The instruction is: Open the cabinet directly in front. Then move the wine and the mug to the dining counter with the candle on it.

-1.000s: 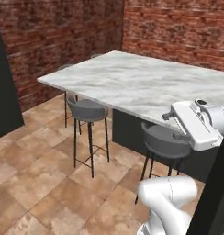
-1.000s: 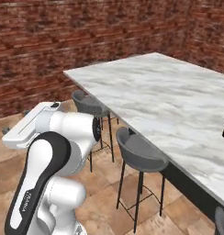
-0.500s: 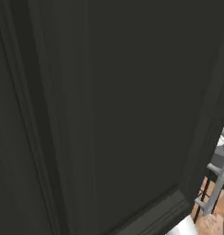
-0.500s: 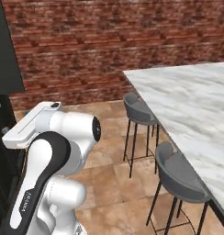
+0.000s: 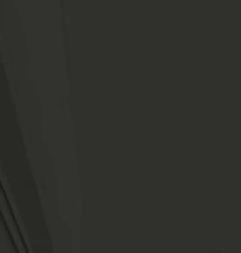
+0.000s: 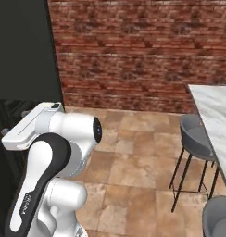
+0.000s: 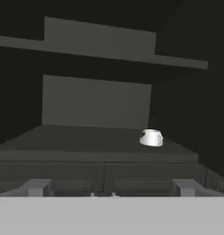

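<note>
In the hand view the cabinet (image 7: 95, 101) stands open, and I look onto a dark shelf inside it. The white mug (image 7: 151, 137) sits on that shelf to the right, near the side wall. My gripper (image 7: 112, 190) is open in front of the shelf edge, its fingertips (image 7: 38, 187) set wide apart with nothing between them, short of the mug. A black cabinet door (image 5: 122, 123) is very close to the left base camera. The cabinet (image 6: 22, 55) also rises at the left of the right base view. The dining counter (image 6: 216, 106) shows a marble corner at the right. The wine and the candle are out of view.
Two round grey stools (image 6: 196, 139) (image 6: 219, 217) stand by the marble counter at the right. A red brick wall (image 6: 133, 51) runs across the back, with tiled floor (image 6: 133, 162) between it and my arm (image 6: 54, 152).
The whole picture has swung from the dining counter round to the cabinet, so the cameras have moved. The black door now stands right before the left base camera. The gripper has stayed open.
</note>
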